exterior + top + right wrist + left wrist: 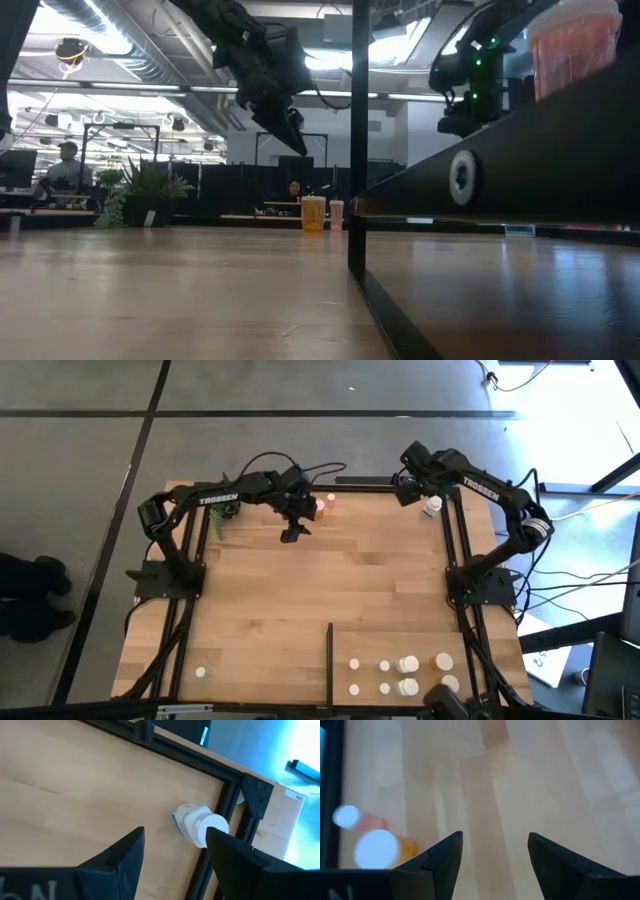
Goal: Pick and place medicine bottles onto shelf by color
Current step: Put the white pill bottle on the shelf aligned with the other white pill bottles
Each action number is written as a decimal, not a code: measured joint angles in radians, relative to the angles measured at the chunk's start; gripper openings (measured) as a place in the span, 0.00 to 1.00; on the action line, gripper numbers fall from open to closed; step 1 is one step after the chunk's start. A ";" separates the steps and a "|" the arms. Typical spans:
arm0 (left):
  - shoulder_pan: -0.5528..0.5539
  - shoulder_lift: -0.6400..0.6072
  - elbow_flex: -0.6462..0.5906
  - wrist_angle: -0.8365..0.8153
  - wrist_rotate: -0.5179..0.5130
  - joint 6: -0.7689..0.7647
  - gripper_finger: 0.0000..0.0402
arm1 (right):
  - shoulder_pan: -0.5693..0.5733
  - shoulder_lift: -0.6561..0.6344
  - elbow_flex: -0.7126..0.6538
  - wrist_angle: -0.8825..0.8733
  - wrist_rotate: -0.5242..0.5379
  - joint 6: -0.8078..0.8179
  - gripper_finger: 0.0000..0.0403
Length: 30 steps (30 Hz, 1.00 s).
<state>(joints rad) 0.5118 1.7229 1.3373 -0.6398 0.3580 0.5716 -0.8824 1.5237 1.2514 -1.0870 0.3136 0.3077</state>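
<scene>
Pale wood of the desk is seen beneath the left tool, parted and empty above an orange and a pink bottle. Right tool, likewise empty, hangs over a white bottle. Light, rigid, slippery plastic: bodies are best gripped below caps.

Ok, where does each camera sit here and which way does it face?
High: above the table, straight down; both arms, left gripper open.
Low: at tabletop height, looking level into the room; both arms come in from above.
Left wrist: faces down past its own fingers at bare wood.
Right wrist: looks past the open right gripper at a white bottle.
Shared: high and right wrist both show that bottle.
</scene>
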 joint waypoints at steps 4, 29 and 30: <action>0.020 0.000 0.000 0.017 0.000 -0.001 0.55 | -0.026 0.020 0.000 0.002 0.000 -0.002 0.53; 0.047 0.000 -0.001 0.054 0.000 -0.013 0.55 | -0.099 0.069 0.000 -0.049 -0.036 -0.029 0.53; 0.049 0.000 -0.001 0.061 0.000 -0.013 0.55 | -0.099 0.069 0.000 -0.048 -0.036 -0.029 0.53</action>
<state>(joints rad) 0.5610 1.7229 1.3365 -0.5787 0.3580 0.5587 -0.9817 1.5929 1.2518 -1.1355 0.2779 0.2790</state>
